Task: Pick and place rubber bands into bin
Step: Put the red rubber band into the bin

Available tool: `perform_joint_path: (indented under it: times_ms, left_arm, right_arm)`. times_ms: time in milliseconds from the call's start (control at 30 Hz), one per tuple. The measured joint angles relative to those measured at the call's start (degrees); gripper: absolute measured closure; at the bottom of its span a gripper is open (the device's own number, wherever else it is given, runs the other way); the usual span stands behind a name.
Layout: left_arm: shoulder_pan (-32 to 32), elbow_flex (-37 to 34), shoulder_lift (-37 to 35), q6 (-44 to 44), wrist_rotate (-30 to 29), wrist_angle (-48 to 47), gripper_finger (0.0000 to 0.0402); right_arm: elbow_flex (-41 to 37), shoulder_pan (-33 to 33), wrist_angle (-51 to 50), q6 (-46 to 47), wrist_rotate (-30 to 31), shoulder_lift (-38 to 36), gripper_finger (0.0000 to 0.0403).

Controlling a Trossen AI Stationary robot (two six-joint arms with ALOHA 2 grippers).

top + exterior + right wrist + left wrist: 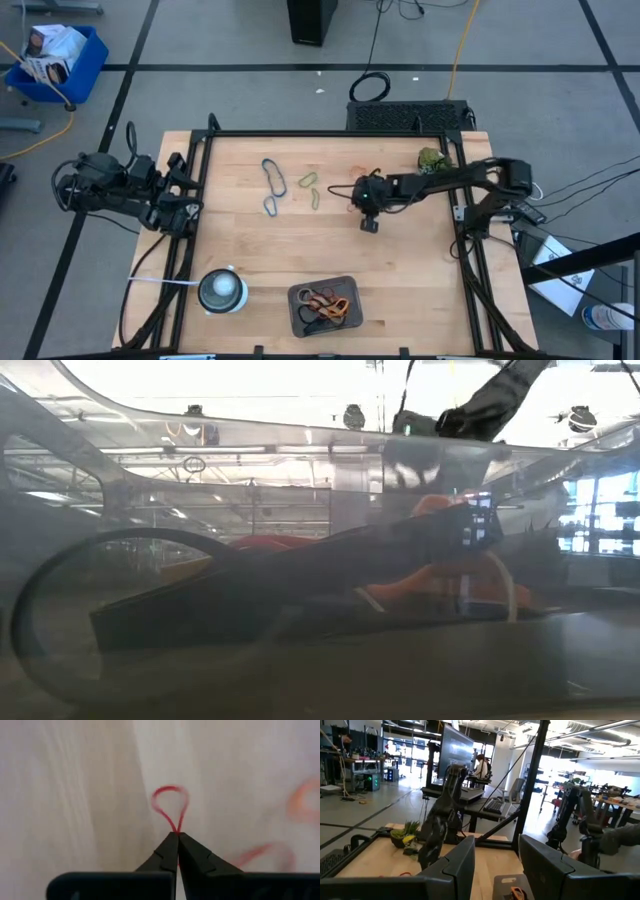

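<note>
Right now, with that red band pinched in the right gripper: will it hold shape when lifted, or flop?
Likely floppy: the red rubber band is a thin loop pinched flat at the right gripper. Probably very light, so it should lift easily. It might slip, since only a short bit sits between the shut fingertips.

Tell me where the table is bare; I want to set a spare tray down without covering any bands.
Free: the wood between the right gripper, shut on a red band, and the bin; also the stretch right of the bin. Crowded: the far middle, where blue bands and green bands lie, and the near left corner by the white round object.
</note>
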Motion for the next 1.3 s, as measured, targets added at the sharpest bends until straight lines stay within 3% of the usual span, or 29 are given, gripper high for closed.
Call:
perform_joint_path:
  times_ms: [333,600,800,933,1300]
  left_arm:
    - [0.02,0.00,0.00,-0.11,0.00,0.09,0.0240]
    - [0.01,0.00,0.00,-0.07,0.00,0.30,0.0240]
    - [0.02,0.00,0.00,0.02,0.00,0.40,0.0240]
    - [0.00,0.00,0.00,0.86,0.00,0.38,0.0240]
    - [0.01,0.00,0.00,1.57,0.00,-0.41,0.0240]
  right_arm:
    - [3.39,8.01,3.83,7.66,6.13,-15.80,0.0403]
    - [15.36,20.13,3.61,5.52,10.34,-18.29,0.0403]
    - [21.36,29.21,3.44,4.80,15.77,-15.68,0.0403]
    - [22.91,34.10,4.26,5.12,16.17,-11.81,0.0403]
    - [22.95,40.78,8.71,10.16,16.02,3.73,0.0403]
